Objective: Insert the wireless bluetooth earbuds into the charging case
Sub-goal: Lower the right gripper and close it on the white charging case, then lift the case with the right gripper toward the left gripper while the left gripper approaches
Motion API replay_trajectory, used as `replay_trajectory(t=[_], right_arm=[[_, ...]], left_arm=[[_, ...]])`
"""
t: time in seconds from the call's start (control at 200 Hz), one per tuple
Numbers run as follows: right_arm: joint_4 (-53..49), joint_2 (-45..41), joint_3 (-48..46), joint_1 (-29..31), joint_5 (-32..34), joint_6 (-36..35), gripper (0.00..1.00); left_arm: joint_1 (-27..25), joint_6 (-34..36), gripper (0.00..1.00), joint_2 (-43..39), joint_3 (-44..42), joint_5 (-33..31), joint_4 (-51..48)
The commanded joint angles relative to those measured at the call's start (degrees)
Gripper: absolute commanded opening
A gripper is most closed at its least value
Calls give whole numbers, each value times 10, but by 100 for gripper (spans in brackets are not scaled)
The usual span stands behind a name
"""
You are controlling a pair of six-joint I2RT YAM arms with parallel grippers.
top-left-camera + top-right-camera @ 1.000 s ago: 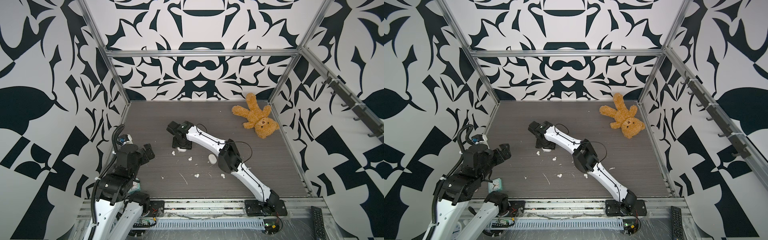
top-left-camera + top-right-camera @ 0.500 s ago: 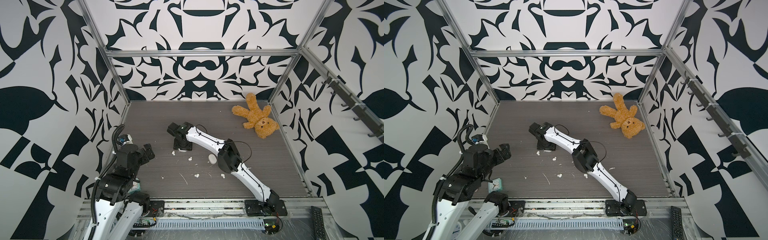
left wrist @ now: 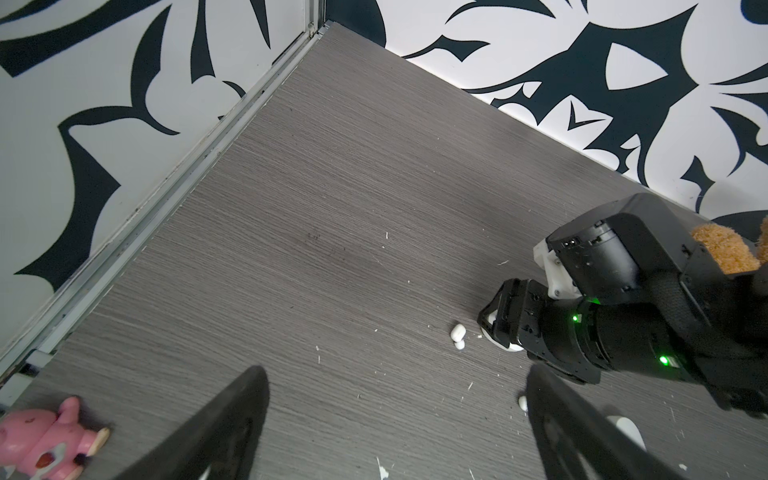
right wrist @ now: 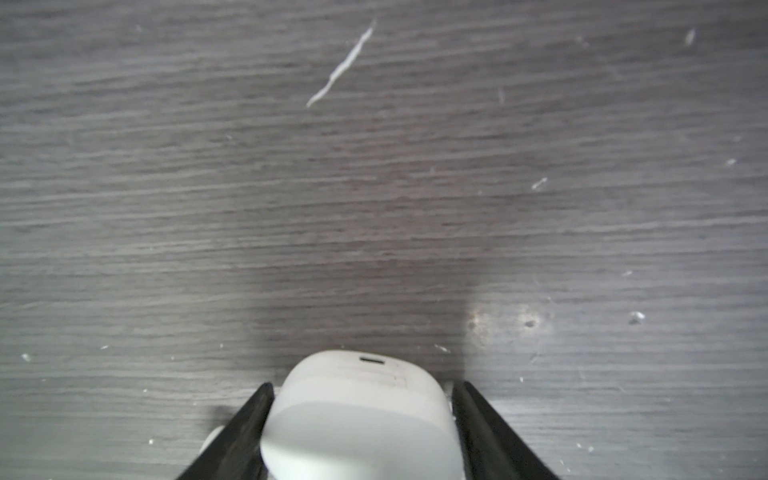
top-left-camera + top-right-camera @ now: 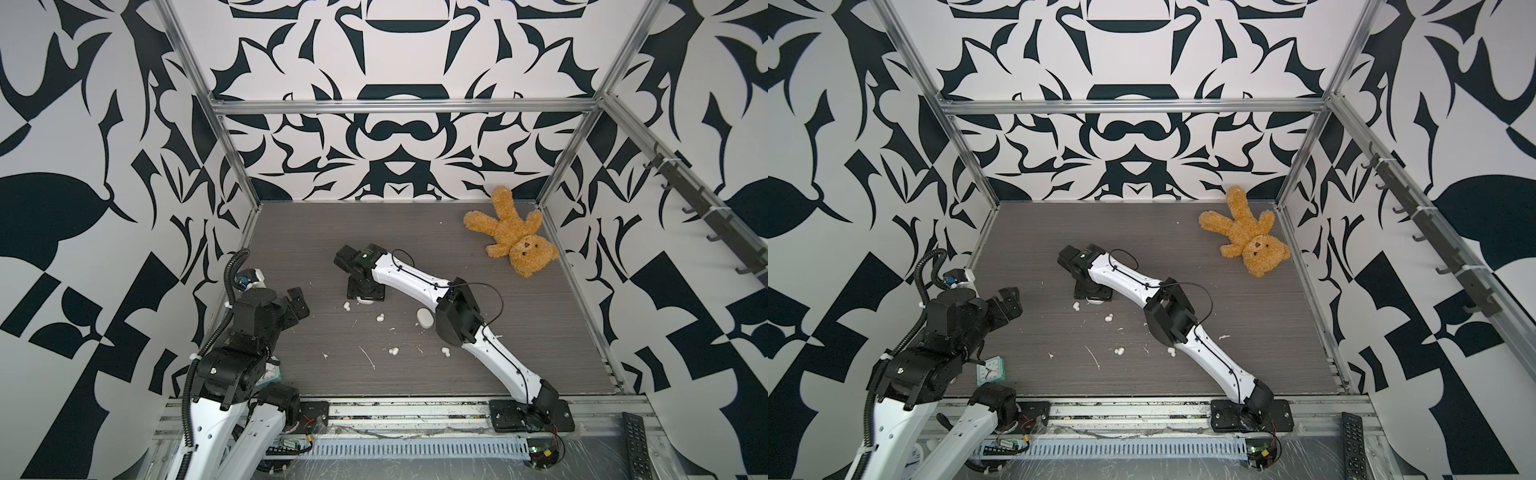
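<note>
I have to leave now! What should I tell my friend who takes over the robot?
Left claw: open, holding nothing.
Right claw: closing on a white case on the table.
Four earbuds lie loose on the table; a second case lies by the right arm.
Now: gripping one case.
Left: putting all four earbuds in.
</note>
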Motion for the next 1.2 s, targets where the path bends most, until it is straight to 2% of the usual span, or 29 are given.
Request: replay_trajectory(t=[0.0,0.24,0.465,0.5,0.58,0.685,0.8,0.885,1.06,1.2], right_arm=[[-13,-34,1,-1,18,-1,68],[-14,-35,0,0,20,-1,65],[-14,-40,-5,0,19,-1,53],[-13,-44,-7,0,20,-1,49],[-10,-51,-14,0,20,-5,33],[-6,-68,-20,0,18,-21,0],[0,-87,-30,-5,12,-57,0],[21,-140,-64,-16,5,-85,0],[125,-285,-234,-51,-24,-150,0],[217,-398,-372,-84,-81,-197,0]], left_arm=[[-2,-1,99,1,-8,3,-5],[-2,0,99,1,-8,2,-5],[-2,0,99,2,-8,2,-5],[-2,0,99,2,-8,1,-5],[-2,2,99,1,-11,5,-1],[-3,18,99,-3,-25,28,21],[-13,48,99,-13,-50,77,67],[-26,65,99,-10,-63,95,90],[-51,117,99,14,-84,172,158],[-96,227,99,29,-102,222,240]])
